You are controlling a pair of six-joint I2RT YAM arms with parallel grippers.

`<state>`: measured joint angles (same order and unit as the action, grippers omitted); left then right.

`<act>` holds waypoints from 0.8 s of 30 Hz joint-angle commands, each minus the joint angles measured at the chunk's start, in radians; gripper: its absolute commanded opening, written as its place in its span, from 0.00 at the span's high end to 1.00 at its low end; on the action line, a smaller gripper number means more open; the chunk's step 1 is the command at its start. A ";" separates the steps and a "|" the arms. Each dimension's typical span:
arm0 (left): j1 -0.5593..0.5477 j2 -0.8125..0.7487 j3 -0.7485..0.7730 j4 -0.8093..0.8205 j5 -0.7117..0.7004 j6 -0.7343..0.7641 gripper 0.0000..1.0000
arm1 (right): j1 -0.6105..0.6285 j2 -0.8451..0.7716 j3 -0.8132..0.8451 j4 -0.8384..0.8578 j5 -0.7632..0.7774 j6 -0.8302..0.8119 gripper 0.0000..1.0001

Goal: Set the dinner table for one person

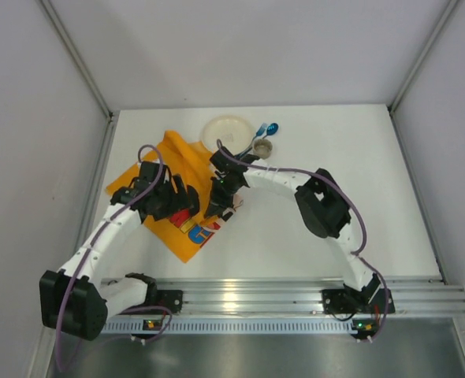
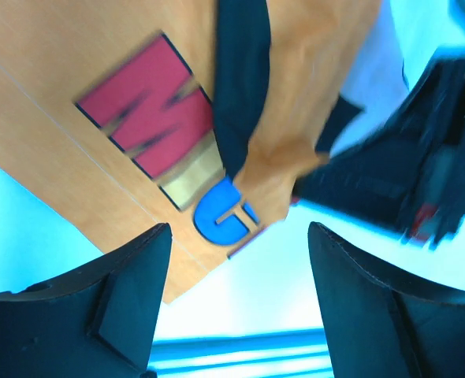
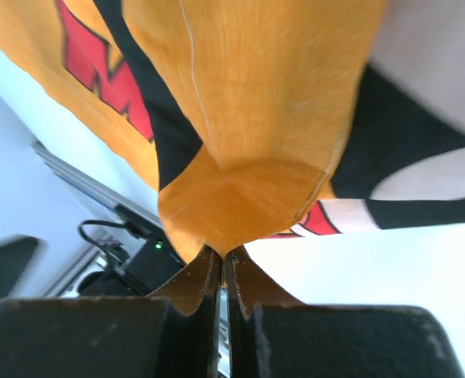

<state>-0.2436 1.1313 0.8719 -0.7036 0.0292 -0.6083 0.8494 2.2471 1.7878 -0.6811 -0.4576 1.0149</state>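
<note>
— Rail [image 1: 295,295] in the foreground, seen from overhead: what is happening beyond it?

— 2 arms reach in over the white table [image 1: 335,224], which runs from the rail to the far wall. An orange mat [image 1: 142,173] lies skewed on its left half. The right gripper [image 1: 223,206] is at the mat's near-right corner. The left gripper [image 1: 184,198] hangs just beside it, over the print. A plate [image 1: 226,130], a blue spoon [image 1: 265,130] and a cup [image 1: 262,147] sit near the far edge, off the mat.

— And the left wrist view?

— Left gripper [image 2: 236,299], jaws wide apart with nothing between them, above the mat [image 2: 83,102] and its red and blue lettering. The right gripper [image 2: 422,181] is a dark blur at the right.

— The right wrist?

— Right gripper [image 3: 223,272], jaws pinched tight on 1 corner of the mat [image 3: 256,102], the cloth bunching at the fingers. Pale table [image 3: 390,268] shows beside it.

— Which step is this?

— Laying the mat, by the look of it, so an early step: the plate, spoon and cup are not yet placed. Next, the right arm likely has to draw that corner out flat and square to the rail, then let go. The left gripper could press the cloth down so it does not slide.
</note>
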 commanded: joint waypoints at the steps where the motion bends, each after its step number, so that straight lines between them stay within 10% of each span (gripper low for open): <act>1: -0.078 0.001 -0.008 -0.100 -0.009 -0.060 0.25 | -0.065 -0.099 0.027 0.018 0.005 0.001 1.00; 24: -0.316 0.272 -0.201 -0.056 -0.104 -0.295 0.20 | -0.314 -0.264 0.038 -0.057 -0.026 -0.082 1.00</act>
<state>-0.5499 1.3842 0.6960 -0.7910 -0.0372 -0.8547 0.5713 2.0750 1.8027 -0.7261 -0.4728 0.9546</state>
